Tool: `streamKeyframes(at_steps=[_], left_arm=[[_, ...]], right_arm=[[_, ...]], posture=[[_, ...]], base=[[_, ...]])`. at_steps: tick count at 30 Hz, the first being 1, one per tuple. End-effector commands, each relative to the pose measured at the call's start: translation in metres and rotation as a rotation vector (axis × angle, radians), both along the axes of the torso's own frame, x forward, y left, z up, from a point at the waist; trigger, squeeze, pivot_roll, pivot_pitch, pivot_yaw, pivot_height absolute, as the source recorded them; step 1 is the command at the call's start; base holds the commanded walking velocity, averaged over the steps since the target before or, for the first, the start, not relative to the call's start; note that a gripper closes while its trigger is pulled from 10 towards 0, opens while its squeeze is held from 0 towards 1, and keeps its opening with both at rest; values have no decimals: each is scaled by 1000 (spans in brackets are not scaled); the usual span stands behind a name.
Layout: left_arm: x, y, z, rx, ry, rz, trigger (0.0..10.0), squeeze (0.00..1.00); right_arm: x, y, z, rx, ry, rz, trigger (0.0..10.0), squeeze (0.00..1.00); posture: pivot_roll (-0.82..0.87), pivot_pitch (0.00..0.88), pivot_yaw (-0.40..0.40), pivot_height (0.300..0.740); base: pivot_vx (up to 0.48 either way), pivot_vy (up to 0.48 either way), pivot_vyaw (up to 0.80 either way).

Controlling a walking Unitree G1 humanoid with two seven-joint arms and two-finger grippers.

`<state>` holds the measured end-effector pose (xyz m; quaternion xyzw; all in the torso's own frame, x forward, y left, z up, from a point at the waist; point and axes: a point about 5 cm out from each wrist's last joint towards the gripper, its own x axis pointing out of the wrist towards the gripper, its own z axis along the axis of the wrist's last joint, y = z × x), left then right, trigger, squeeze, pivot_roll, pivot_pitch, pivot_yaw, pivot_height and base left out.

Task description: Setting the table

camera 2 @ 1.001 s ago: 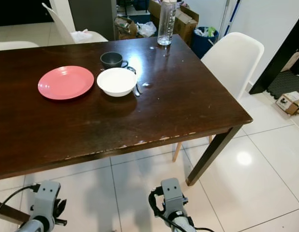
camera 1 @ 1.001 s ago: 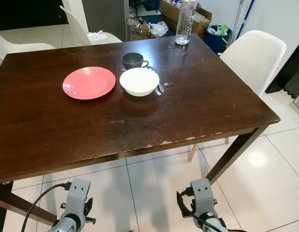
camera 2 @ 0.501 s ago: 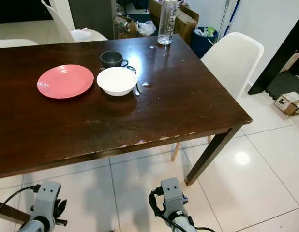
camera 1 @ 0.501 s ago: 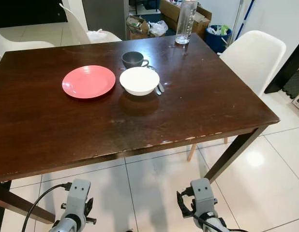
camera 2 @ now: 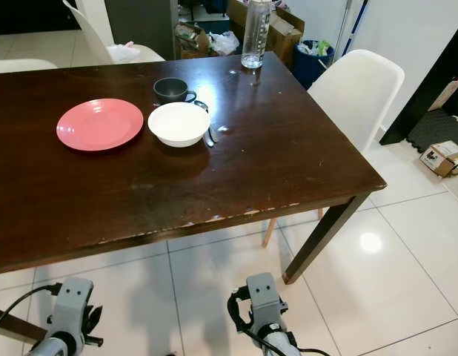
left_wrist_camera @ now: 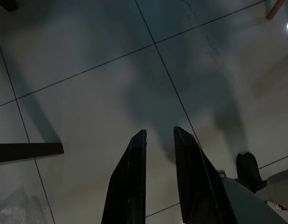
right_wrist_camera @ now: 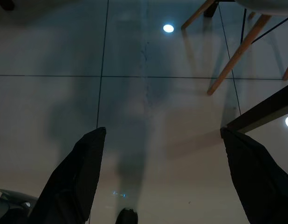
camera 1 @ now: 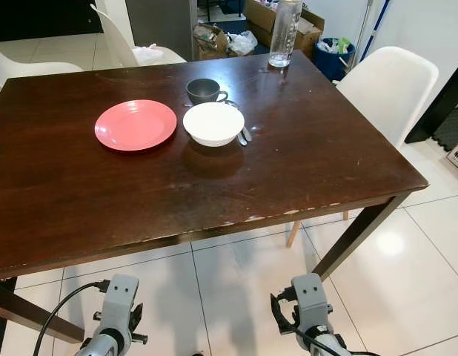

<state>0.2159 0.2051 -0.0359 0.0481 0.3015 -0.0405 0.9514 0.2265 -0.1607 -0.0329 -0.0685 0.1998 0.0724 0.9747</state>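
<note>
On the dark wooden table [camera 1: 303, 163] lie a red plate [camera 1: 135, 124], a white bowl [camera 1: 213, 123] and a dark mug [camera 1: 204, 91] behind the bowl. Cutlery [camera 1: 244, 136] pokes out at the bowl's right side. A clear water bottle [camera 1: 283, 33] stands at the far edge. Both arms hang low in front of the table, above the tiled floor. My left gripper [left_wrist_camera: 159, 135] points at the floor with its fingers nearly together and nothing between them. My right gripper [right_wrist_camera: 165, 135] is spread wide open over the floor tiles.
A white chair [camera 1: 388, 85] stands at the table's right side, and two more white chairs [camera 1: 133, 44] at the far left. Boxes and a blue bin [camera 1: 333, 55] crowd the floor behind the table. White tiles [camera 1: 407, 267] stretch to the right.
The view has shifted very slightly; the things on the table and both arms stay where they were.
</note>
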Motion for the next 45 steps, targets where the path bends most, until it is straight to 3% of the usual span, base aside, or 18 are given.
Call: streamKeyframes(at_steps=[1,45], left_arm=[[-6,2,-4,6,24,2,10000,0],[-5,4,-5,23,23,3,10000,0]], right_arm=[[-6,-1,-5,-11,29,8,10000,0],[-3,1,-6,-9,31,5,10000,0]], posture=[[-15,64,44,740],[3,53,45,740]], base=[[0,0,0],[0,0,0]])
